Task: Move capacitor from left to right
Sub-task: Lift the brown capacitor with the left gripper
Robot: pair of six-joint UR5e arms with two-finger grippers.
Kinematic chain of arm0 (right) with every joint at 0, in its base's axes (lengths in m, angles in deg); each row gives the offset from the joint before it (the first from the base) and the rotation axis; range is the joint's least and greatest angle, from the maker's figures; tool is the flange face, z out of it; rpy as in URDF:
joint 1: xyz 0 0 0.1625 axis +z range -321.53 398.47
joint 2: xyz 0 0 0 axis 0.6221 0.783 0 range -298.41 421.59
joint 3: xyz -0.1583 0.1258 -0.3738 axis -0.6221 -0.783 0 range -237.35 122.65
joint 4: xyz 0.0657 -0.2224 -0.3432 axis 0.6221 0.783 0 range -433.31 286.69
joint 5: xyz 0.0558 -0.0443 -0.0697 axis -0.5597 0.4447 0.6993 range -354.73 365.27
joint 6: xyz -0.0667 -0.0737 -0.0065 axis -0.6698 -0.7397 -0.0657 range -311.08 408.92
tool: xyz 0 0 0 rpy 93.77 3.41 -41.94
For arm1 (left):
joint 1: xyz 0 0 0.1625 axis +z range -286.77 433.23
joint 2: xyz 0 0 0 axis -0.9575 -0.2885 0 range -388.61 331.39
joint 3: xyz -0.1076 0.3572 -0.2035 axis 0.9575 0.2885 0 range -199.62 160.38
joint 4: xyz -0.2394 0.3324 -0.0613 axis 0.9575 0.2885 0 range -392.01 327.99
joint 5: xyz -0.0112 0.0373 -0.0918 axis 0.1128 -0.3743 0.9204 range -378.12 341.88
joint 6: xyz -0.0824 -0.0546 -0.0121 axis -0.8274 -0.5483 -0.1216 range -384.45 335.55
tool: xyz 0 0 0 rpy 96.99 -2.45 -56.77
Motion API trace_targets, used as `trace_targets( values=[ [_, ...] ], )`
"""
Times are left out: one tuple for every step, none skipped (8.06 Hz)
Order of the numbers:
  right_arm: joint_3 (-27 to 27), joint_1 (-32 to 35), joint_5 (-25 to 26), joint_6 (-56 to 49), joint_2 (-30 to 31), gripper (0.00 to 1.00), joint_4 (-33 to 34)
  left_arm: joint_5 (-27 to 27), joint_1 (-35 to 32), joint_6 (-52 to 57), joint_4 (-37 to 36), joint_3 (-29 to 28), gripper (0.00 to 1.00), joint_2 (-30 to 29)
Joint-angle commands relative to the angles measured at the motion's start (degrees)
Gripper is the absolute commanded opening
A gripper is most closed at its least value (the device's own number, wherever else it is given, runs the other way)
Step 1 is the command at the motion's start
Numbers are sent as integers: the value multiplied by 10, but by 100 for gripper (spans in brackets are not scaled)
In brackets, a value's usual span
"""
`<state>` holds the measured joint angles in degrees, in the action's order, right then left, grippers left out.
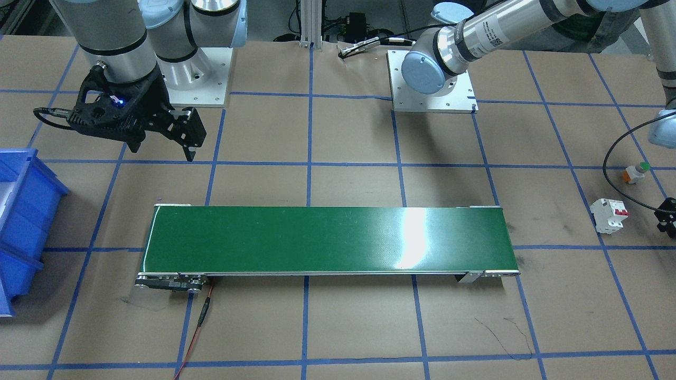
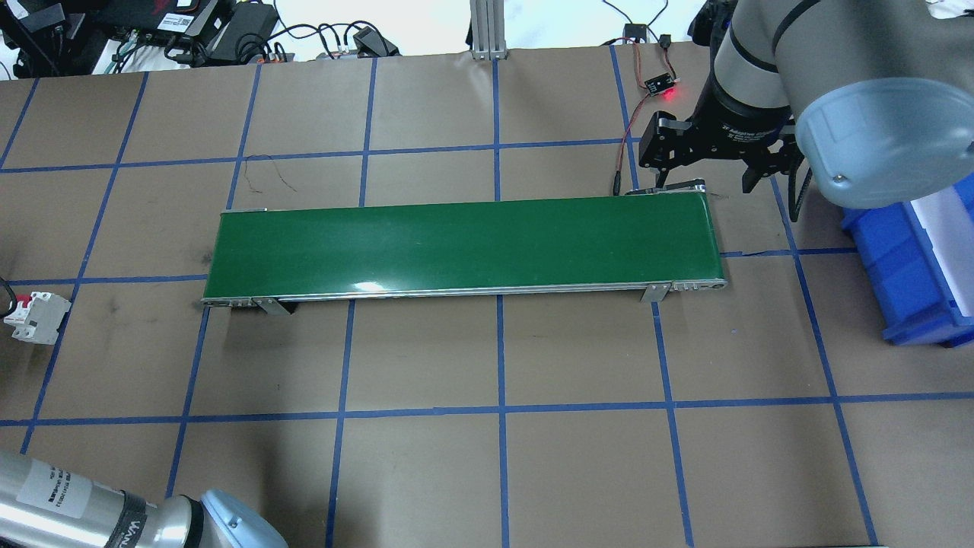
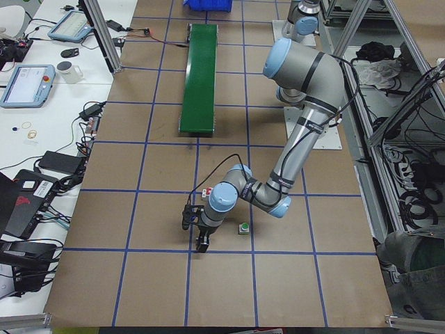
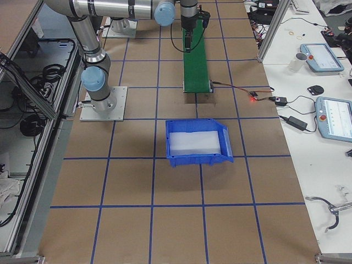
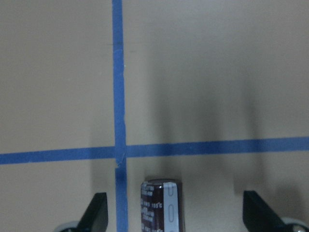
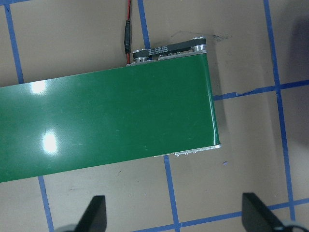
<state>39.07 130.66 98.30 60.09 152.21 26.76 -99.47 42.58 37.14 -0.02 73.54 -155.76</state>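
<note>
Capacitor (image 5: 154,208) sits on the surface (image 5: 217,72) between the wide-open fingers (image 5: 99,215) of the left hand (image 5: 176,210); right hand (image 6: 176,212) gapes empty near the belt (image 6: 106,125).

Left claw (image 5: 175,203) low, fingers spread wide, right claw (image 6: 175,197) raised, likewise spread

The capacitor (image 5: 161,205) rests on the brown counter (image 5: 217,72), just below and right of the blue tape crossing (image 5: 118,153). It sits between the left pincer's (image 5: 177,213) widely spread fingertips (image 5: 99,215), touching neither.
</note>
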Motion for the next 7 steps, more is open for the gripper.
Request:
trace_targets(
  values=[
    [0,0,0,0,0,100,-1,22,-1,0,0,-1,98,-7],
    [0,0,0,0,0,100,0,16,-1,2,0,-1,98,-8],
    [0,0,0,0,0,100,-1,7,0,3,1,-1,98,-8],
    [0,0,0,0,0,100,-1,-3,0,6,1,-1,95,-8],
    [0,0,0,0,0,100,0,-4,0,8,1,-1,84,-8],
    [0,0,0,0,0,100,0,-4,0,17,1,-1,82,-11],
    [0,0,0,0,0,100,0,-4,0,19,1,-1,81,-16]
  ],
)
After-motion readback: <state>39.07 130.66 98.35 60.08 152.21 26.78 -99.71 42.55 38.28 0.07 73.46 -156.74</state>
